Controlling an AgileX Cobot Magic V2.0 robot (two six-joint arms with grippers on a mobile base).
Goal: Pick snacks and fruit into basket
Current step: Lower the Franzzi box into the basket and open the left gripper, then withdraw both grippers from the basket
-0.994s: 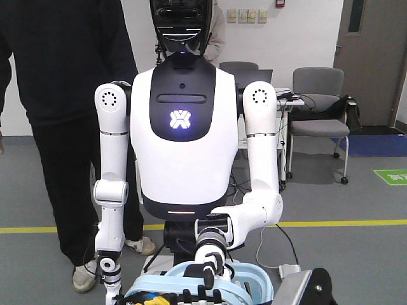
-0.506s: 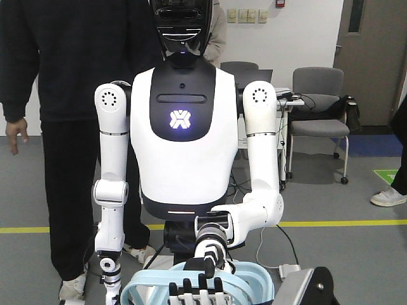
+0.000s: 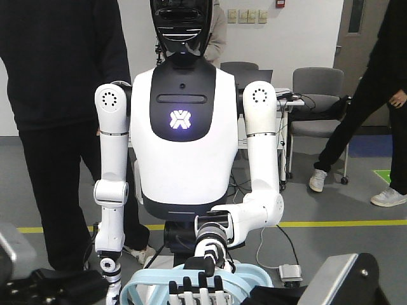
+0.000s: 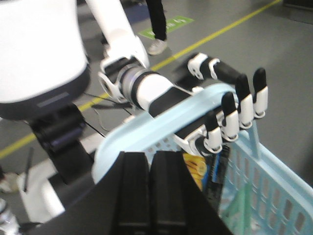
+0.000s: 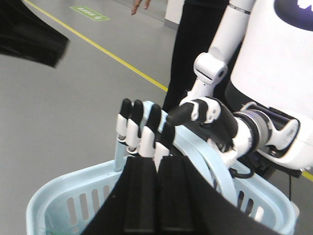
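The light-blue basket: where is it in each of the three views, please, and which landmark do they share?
Front view: basket at the bottom edge, centre, mostly cut off.
Left wrist view: basket at lower right, lattice wall showing.
Right wrist view: basket across the bottom, rim at lower left.
Shared landmark: the humanoid's black-and-white hand hooked over the handle.

Left hand (image 4: 149, 164) and right hand (image 5: 156, 169) both closed.

A glowing white X-shaped logo (image 3: 180, 119) stands on the humanoid's dark chest panel (image 3: 182, 86). The green floor marking (image 4: 166, 25) carries white print too blurred to read.
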